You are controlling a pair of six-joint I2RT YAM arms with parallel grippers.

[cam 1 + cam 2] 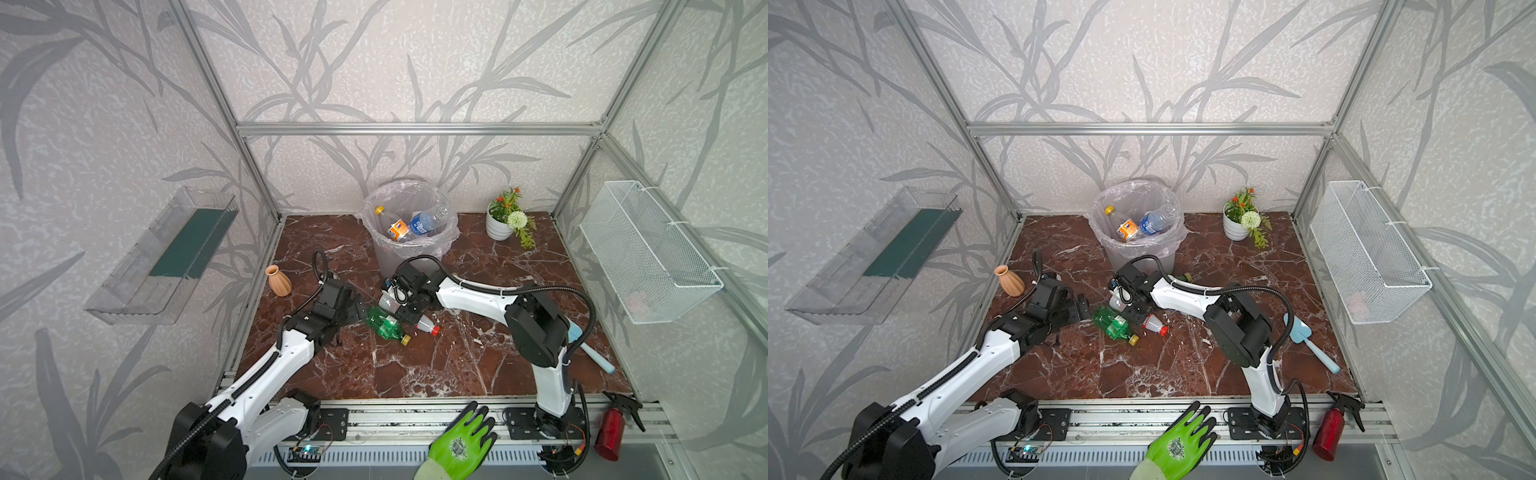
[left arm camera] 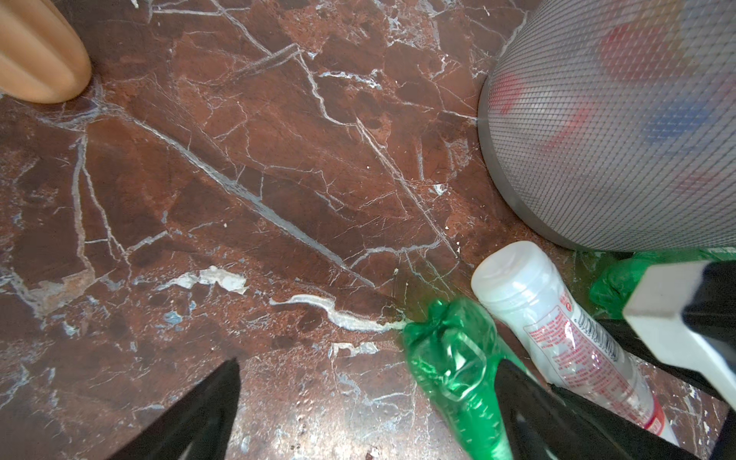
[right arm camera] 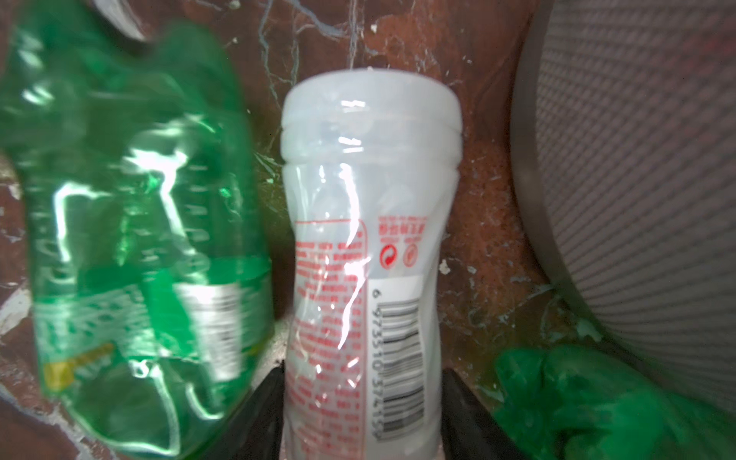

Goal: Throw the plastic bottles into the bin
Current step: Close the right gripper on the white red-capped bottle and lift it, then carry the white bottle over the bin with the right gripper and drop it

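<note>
Reaching low, right claw point(image 3: 362, 402) clamps milky bottle point(image 3: 368, 179).

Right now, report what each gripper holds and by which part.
Right gripper: shut on the milky-white bottle, at its labelled mid-body; the bottle lies on the table. Left gripper: open, holding nothing.

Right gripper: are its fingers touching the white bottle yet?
Touching. The right wrist view shows the right gripper with fingers flush against both sides of the white bottle.
</note>
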